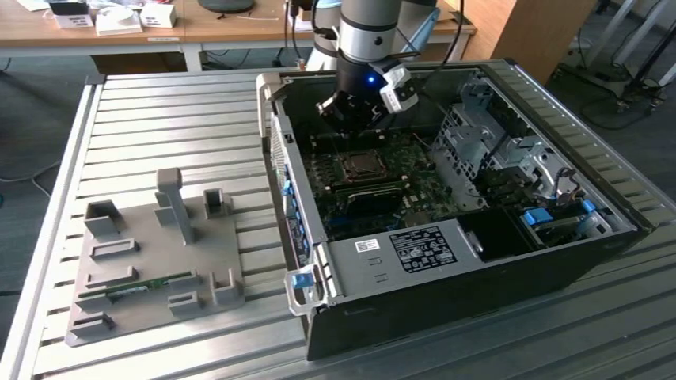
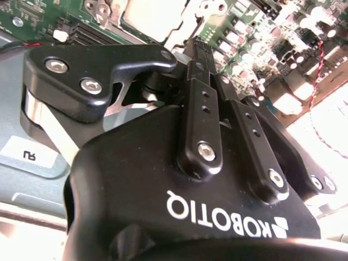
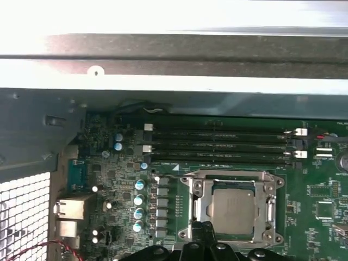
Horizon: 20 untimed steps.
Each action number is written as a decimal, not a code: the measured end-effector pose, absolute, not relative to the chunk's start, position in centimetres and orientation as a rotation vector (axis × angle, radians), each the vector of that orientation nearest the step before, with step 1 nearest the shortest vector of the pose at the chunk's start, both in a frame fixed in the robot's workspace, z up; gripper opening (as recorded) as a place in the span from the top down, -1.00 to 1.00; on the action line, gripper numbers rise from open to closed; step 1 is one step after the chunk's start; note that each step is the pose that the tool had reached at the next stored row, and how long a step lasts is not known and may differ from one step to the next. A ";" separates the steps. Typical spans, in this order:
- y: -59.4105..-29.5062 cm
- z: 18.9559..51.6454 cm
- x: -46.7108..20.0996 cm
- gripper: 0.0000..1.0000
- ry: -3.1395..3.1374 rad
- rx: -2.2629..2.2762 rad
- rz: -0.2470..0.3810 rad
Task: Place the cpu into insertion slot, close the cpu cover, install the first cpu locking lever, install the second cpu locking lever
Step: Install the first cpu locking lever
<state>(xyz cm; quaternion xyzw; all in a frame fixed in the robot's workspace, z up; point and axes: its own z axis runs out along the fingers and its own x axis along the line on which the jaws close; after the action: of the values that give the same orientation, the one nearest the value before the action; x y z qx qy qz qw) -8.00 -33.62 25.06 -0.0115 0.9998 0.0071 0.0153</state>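
Already the cpu (image 3: pixel 232 209) is seated in the insertion slot (image 1: pixel 362 165), mid-frame in the exterior view, under the cpu cover (image 3: pixel 270 204). Just above, the end effector (image 1: pixel 355 125) is seen shut, empty. The cover could be bent by a crooked push.

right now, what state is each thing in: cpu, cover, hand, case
cpu: seated face up in the insertion slot
cpu cover: down flat, framing the cpu
hand: shut, holding nothing, close by the cover's edge
computer case: side panel off, board exposed
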 end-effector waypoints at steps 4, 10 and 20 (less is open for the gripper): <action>-33.6 25.0 -8.5 0.79 3.111 -0.036 0.022; -33.6 24.9 -9.2 0.79 3.111 -0.036 0.022; -33.6 25.2 -9.3 0.79 3.111 -0.036 0.023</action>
<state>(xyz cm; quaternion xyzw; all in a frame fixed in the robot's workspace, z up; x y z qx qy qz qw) -9.28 -33.62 25.20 -0.0114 0.9998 0.0075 0.0153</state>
